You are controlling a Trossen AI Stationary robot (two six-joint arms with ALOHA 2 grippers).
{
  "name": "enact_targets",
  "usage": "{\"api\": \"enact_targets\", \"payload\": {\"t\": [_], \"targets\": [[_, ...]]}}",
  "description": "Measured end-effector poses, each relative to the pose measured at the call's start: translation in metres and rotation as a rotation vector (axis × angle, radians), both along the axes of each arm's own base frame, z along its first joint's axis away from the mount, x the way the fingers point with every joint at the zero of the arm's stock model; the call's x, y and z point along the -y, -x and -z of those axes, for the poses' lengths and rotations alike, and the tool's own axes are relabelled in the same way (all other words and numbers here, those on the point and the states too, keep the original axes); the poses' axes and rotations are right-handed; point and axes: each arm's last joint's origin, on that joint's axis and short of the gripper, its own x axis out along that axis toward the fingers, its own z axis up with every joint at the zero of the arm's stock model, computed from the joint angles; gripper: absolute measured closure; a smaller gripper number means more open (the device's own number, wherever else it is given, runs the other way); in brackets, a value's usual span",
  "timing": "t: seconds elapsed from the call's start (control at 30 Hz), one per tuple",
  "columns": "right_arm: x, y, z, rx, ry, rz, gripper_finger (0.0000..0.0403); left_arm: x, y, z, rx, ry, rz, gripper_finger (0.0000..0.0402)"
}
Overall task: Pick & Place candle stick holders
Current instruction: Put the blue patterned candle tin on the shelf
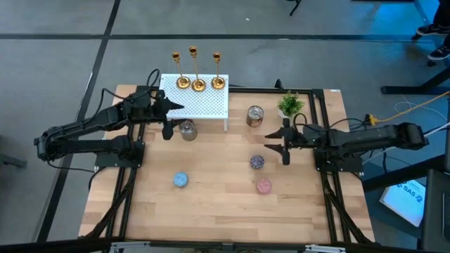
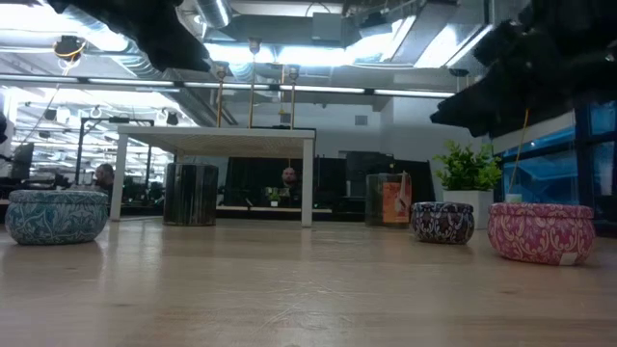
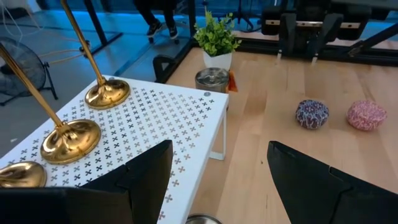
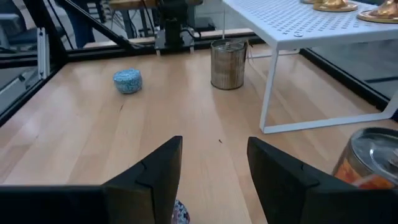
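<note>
Three gold candle stick holders (image 1: 198, 72) stand in a row along the far edge of the white shelf (image 1: 204, 107). Each one is upright, with a thin stem going straight up from a round base. The bases sit close beside each other but do not touch.

The left gripper (image 1: 169, 121) hangs over the near left corner of the shelf. Its fingers are spread wide and hold nothing. From its wrist camera the gold bases (image 3: 69, 138) lie just ahead of it and a little to one side, across the dotted shelf top.

The right gripper (image 1: 281, 145) moves over the table near the little plant (image 1: 290, 105), open and empty too. It is well apart from the shelf.

So the left arm is the nearer one. I think it should reach forward across the shelf and close on a stem from the side, since the stems stand tall.
</note>
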Motion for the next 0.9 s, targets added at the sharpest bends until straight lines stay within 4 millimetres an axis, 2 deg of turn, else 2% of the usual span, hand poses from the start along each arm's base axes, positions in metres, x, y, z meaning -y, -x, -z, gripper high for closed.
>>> {"api": "enact_targets", "payload": {"t": [0.33, 0.9], "targets": [[0.001, 0.027, 0.012, 0.093, 0.028, 0.04, 0.0217, 0.0, 0.0, -0.001, 0.022, 0.027, -0.014, 0.0141], [0.0, 0.056, 0.011, 0.087, 0.082, 0.056, 0.0217, -0.001, -0.002, -0.005, 0.072, 0.024, -0.022, 0.0141]]}}
